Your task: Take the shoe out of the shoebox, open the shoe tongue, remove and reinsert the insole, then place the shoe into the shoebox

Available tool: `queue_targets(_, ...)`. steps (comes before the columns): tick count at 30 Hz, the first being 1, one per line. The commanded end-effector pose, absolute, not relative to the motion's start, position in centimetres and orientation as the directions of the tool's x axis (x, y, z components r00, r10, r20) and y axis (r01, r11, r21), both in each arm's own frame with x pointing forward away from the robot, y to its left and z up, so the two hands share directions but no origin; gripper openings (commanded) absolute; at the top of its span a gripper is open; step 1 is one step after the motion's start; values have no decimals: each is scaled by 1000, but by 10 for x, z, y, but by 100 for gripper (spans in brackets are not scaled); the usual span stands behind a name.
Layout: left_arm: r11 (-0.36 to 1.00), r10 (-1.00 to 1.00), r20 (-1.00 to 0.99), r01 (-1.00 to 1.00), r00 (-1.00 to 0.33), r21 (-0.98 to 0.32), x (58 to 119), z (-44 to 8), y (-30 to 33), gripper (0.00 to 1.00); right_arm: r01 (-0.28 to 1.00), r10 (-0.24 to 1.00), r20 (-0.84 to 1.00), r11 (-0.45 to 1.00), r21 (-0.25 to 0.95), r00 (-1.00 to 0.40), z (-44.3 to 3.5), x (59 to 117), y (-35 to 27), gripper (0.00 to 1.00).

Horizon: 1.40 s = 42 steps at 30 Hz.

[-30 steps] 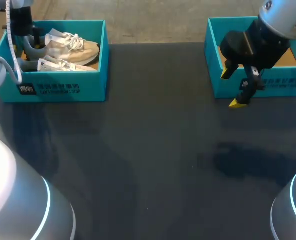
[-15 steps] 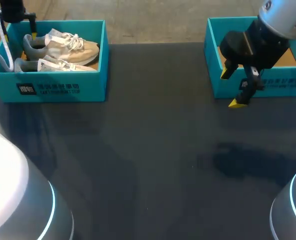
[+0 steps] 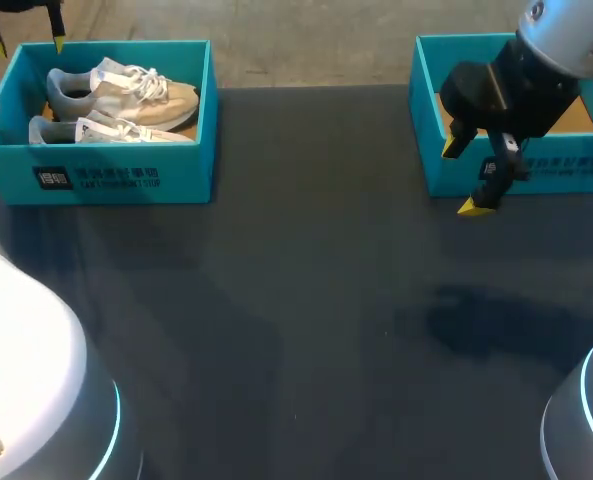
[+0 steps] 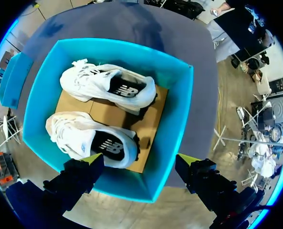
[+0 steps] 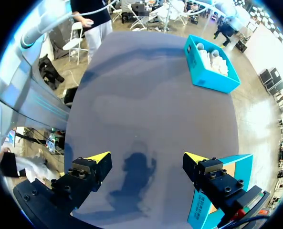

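A teal shoebox (image 3: 126,178) stands at the table's far left with two cream-and-white shoes in it. The far shoe (image 3: 141,92) and the near shoe (image 3: 106,130) lie side by side, toes to the right. My left gripper (image 3: 26,42) hangs open above the box's back left corner, holding nothing. In the left wrist view it (image 4: 140,160) looks straight down on both shoes (image 4: 108,86) (image 4: 91,140) over the box rim (image 4: 182,119). My right gripper (image 3: 461,178) is open and empty at the far right, above the table (image 5: 147,157).
A second teal box (image 3: 536,170) with a bare cardboard bottom stands at the far right, just behind my right gripper; its corner (image 5: 239,167) shows beside the right finger. The shoebox (image 5: 209,64) lies far ahead of my right gripper across dark table.
My left gripper has risen out of the shoebox, away from the shoes' heels, and drawn back to the far left corner, its fingers spreading. The right arm has kept still.
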<state>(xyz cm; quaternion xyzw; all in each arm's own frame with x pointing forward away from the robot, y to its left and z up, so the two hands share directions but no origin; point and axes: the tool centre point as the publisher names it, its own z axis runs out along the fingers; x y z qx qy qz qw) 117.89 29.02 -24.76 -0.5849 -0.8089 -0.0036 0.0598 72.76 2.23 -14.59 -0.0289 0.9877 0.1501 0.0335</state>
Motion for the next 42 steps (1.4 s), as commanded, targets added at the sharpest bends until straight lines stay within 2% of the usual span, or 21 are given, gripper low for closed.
queue_targets(1, 312, 946, 98, 950, -308, -27, 1165, -246, 288, 100, -66, -46, -73, 954, 292, -996, -147, 729, 24, 100)
queue_targets(17, 312, 946, 98, 950, -308, -27, 1165, -246, 288, 100, -66, -46, -73, 954, 292, -996, -147, 729, 24, 100)
queue_targets(28, 286, 956, 84, 957, -281, -45, 1118, -251, 278, 100, -66, -46, -73, 954, 292, -996, -147, 729, 24, 100)
queue_targets(42, 120, 989, 92, 992, -116, -36, 1068, -262, 282, 100, -66, -46, -73, 954, 292, -996, -147, 729, 24, 100)
